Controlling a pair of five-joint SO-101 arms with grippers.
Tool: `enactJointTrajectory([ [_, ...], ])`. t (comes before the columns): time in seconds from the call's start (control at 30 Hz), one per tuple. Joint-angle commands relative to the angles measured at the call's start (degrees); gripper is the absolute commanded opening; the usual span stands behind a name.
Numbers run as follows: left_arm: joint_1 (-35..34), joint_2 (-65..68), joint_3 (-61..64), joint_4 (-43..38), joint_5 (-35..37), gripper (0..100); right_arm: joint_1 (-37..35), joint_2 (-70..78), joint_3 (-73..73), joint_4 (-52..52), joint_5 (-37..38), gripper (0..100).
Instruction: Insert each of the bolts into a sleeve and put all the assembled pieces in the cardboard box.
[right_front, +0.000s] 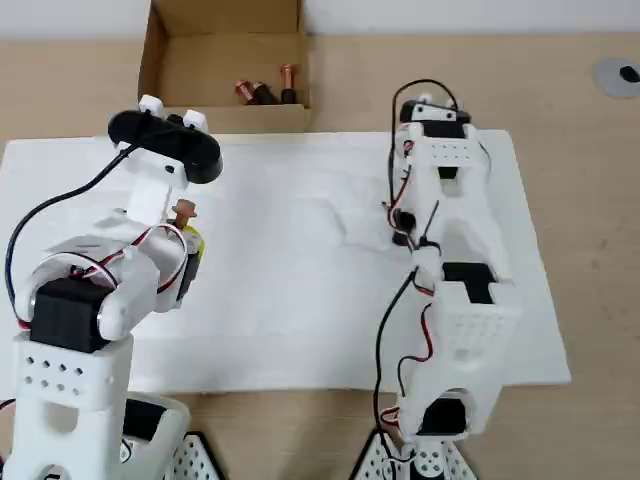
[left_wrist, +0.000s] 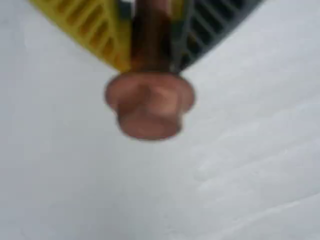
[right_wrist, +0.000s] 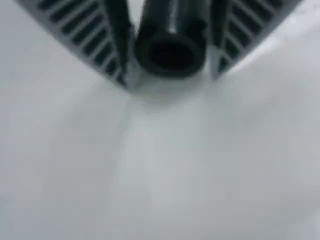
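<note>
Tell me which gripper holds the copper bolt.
The left gripper, shut on the copper bolt with its head sticking out; the right gripper clamps a black sleeve instead.

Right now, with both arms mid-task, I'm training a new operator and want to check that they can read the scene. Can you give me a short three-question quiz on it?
1. True or false: the left gripper is shut on a copper bolt.
2. What does the right gripper hold? A) a black sleeve B) a second bolt C) nothing
3. Fill in: the copper-and-black pieces lie inside the ___.

Key: 1 true; 2 A; 3 cardboard box.
</note>
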Motion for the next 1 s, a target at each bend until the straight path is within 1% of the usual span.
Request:
enactJointTrajectory([
  [0.0,0.6,-1.3,-0.9,-1.2,-0.5,1,-0.3,1.5,0.0,4.0,0.7,8.3],
  [0.17,0.6,-1.3,-0.9,-1.2,-0.5,1,-0.4,1.5,0.1,4.4,0.8,8.3],
  [0.3,0.6,-2.4,-0.8,-1.1,-0.5,1,-1.2,1.5,0.1,6.0,5.5,8.1],
  [0.43,0.6,-3.9,-0.4,-1.0,-0.5,1,-1.5,1.5,-0.9,8.4,6.2,8.0],
  [0.5,0.6,-4.2,-0.4,-1.0,-0.5,1,-1.5,1.5,-2.6,9.8,6.2,6.4],
  [0.67,0.6,-4.3,-0.4,-0.8,-0.5,1,-1.5,1.5,-9.5,15.2,5.9,1.2],
  [0.83,0.6,-4.4,-0.4,-0.8,-0.5,1,-1.5,1.5,-19.7,23.3,5.9,0.9],
  [0.97,0.6,-4.4,-0.8,-0.4,-0.4,1,-1.2,0.3,-27.1,24.2,6.2,0.9],
])
